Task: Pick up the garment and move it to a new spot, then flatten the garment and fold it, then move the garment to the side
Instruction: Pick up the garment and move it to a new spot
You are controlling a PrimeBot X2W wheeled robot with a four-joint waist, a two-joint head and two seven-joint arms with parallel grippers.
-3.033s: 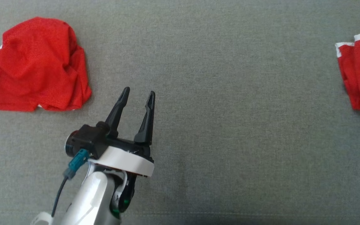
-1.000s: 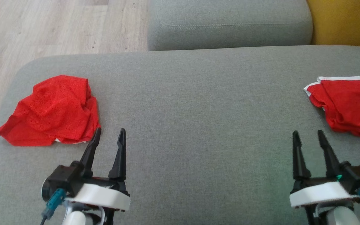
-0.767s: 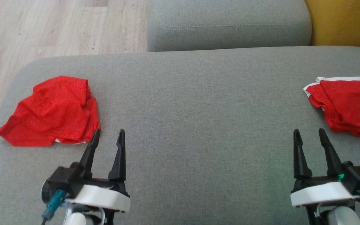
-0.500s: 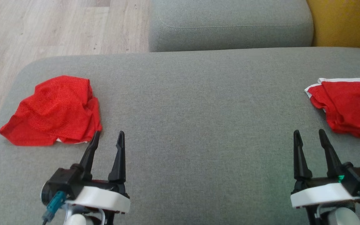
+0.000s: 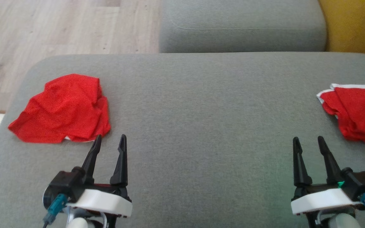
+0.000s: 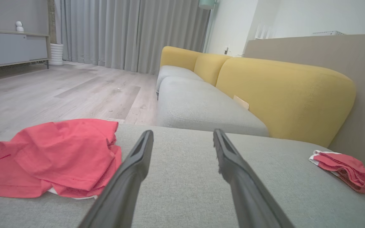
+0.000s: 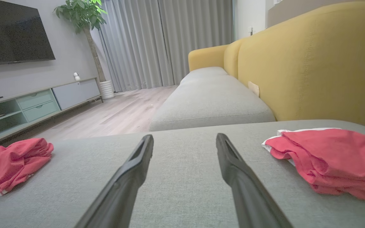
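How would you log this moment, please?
left gripper: jaws open | right gripper: jaws open | crumpled garment: cushion left side | white-trimmed garment: right side

Home living room: yellow sofa (image 7: 312, 57), television (image 7: 11, 31), curtains (image 7: 157, 41), potted plant (image 7: 81, 14).

Left claw (image 5: 111, 136) sits at lower left, fingers spread with nothing in them, its outer tip just beside the edge of a crumpled red garment (image 5: 63, 109). Right claw (image 5: 307, 138) is at lower right, also spread and empty, near a second red garment (image 5: 355, 117) with white trim that's cut off by the frame edge. It's all on a grey sofa cushion (image 5: 201, 110), with wood floor (image 5: 59, 28) beyond.
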